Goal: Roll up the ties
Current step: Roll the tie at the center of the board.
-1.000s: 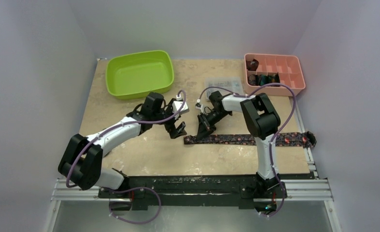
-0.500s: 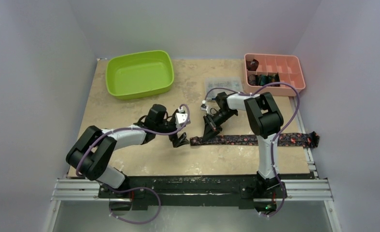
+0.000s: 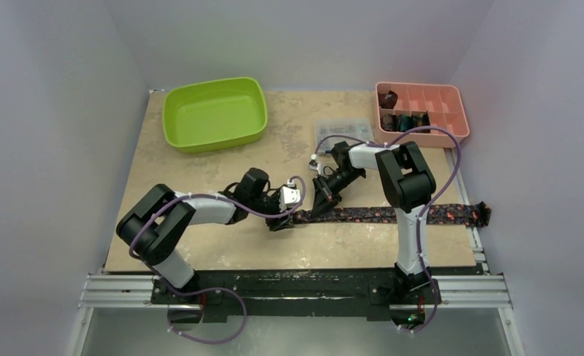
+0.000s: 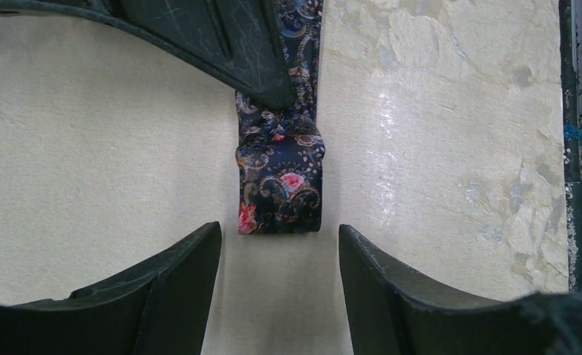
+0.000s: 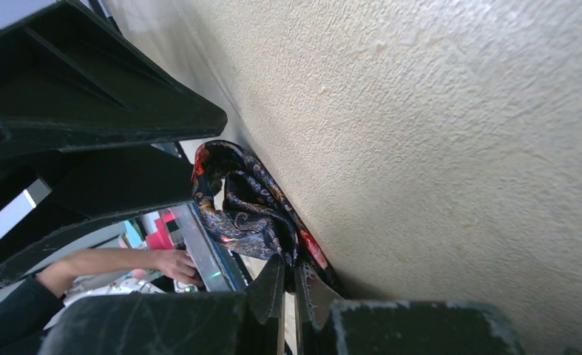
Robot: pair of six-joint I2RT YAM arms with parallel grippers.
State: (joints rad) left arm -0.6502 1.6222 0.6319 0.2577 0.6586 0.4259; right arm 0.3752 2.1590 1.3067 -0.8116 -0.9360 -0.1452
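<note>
My left gripper (image 4: 279, 226) sits half-open over the desk (image 4: 88, 133), folded end of the floral tie (image 4: 280, 177) just ahead of its gap, and my right gripper (image 5: 291, 275) is clamped shut on that tie.

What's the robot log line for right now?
left fingers: open at tie end | right fingers: shut on tie | tie: not rolled yet

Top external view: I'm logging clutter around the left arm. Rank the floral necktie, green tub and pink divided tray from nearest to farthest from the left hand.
Measured from the left hand:
1. the floral necktie, its folded end just right of the hand.
2. the green tub, at the far left of the table.
3. the pink divided tray, in the far right corner.
</note>
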